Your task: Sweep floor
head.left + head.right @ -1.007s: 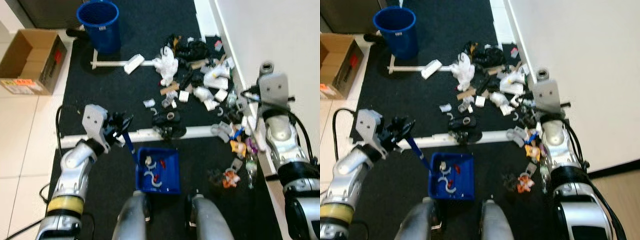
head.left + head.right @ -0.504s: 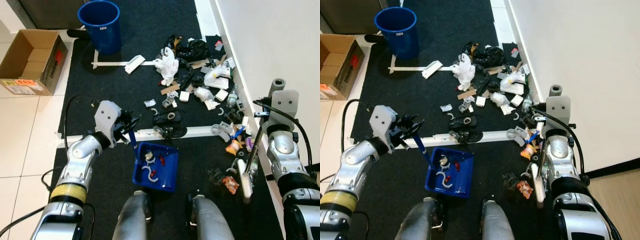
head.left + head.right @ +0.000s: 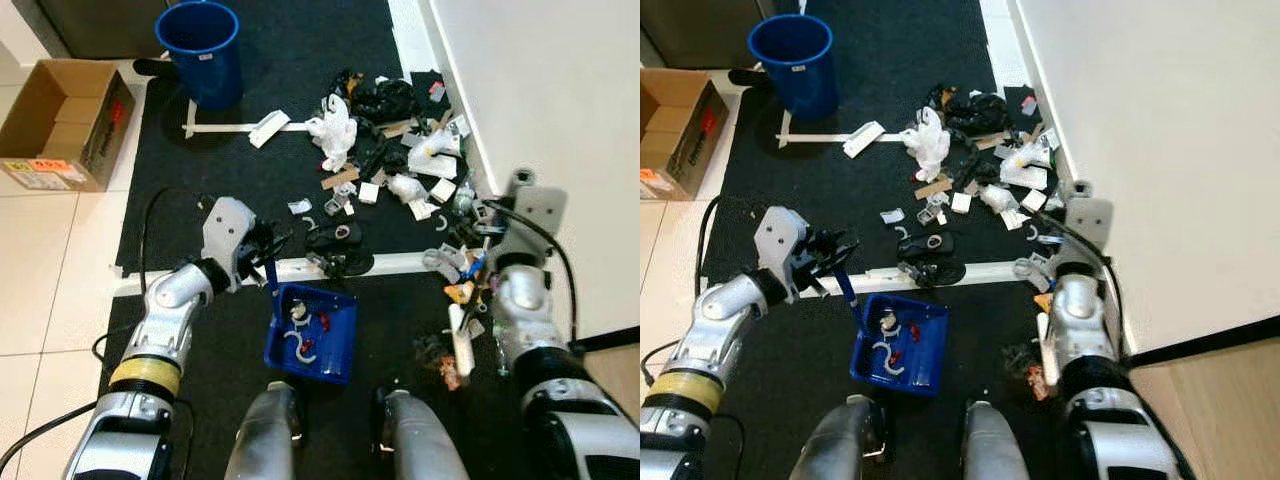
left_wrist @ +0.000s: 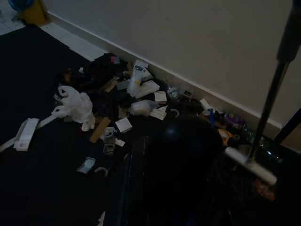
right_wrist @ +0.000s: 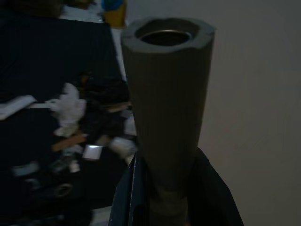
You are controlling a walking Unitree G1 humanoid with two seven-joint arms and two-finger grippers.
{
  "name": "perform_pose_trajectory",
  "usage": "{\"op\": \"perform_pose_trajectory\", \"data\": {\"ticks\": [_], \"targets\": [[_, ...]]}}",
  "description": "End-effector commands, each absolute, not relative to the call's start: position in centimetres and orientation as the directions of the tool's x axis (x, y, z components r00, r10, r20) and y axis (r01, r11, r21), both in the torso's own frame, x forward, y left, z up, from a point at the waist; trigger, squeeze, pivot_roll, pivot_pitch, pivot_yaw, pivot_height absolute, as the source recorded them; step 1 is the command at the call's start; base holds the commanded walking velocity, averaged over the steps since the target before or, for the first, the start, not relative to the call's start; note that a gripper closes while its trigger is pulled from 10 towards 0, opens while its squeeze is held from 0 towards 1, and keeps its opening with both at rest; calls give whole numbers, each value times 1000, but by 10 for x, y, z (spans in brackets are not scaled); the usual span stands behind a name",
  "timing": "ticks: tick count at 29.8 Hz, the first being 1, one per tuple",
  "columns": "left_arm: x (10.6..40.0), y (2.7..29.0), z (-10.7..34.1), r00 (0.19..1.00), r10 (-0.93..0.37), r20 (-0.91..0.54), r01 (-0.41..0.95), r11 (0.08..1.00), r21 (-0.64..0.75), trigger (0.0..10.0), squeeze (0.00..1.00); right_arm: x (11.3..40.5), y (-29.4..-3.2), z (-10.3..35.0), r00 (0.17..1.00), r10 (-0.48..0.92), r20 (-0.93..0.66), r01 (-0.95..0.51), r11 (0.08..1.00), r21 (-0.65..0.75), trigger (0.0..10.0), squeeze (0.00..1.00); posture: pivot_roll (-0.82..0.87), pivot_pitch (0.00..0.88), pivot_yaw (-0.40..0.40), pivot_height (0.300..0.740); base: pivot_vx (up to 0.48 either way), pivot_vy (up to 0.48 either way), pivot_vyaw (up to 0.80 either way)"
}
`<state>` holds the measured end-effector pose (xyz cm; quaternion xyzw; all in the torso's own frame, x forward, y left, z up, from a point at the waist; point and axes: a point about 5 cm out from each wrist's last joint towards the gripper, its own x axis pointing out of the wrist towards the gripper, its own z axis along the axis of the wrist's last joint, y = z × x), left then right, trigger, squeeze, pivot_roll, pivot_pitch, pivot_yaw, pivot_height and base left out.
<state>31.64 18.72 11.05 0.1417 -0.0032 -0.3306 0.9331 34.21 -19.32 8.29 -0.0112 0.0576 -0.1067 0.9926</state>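
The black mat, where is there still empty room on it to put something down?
Bare black mat lies between the round blue bucket and the square blue dustpan, left of the white crumpled bag. By the white wall the litter pile crowds it.

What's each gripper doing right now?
Left gripper: shut on the dustpan handle.
Right gripper: shut on the broom handle.
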Motion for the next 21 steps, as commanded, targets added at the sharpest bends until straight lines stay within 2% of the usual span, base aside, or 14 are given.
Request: {"op": "perform_pose_trajectory", "data": {"ticks": [1, 4, 5, 6, 18, 21], "targets": [[312, 182, 99, 768, -629, -122, 639, 738, 218, 10000, 0, 341, -191, 81, 967, -220, -130, 226, 974, 29, 10000, 0, -17, 241, -47, 740, 0, 0, 0], [312, 185, 101, 782, -613, -114, 622, 752, 219, 10000, 0, 339, -168, 76, 968, -182, -174, 211, 963, 166, 10000, 0, -16, 238, -47, 740, 0, 0, 0], [312, 185, 101, 782, -613, -114, 622, 752, 219, 10000, 0, 339, -168, 76, 968, -182, -174, 211, 963, 166, 10000, 0, -16, 238, -47, 740, 0, 0, 0], [312, 186, 100, 791, -601, -113, 610, 762, 216, 10000, 0, 342, -155, 82, 972, -160, -170, 201, 943, 265, 10000, 0, -14, 235, -48, 740, 0, 0, 0], [311, 187, 99, 795, -594, -118, 605, 766, 217, 10000, 0, 351, -149, 104, 976, -146, -158, 200, 887, 417, 10000, 0, -14, 227, -54, 740, 0, 0, 0], [311, 188, 99, 800, -588, -117, 599, 771, 218, 10000, 0, 353, -144, 119, 984, -117, -135, 171, 837, 520, 10000, 0, -18, 221, -56, 740, 0, 0, 0]]}}
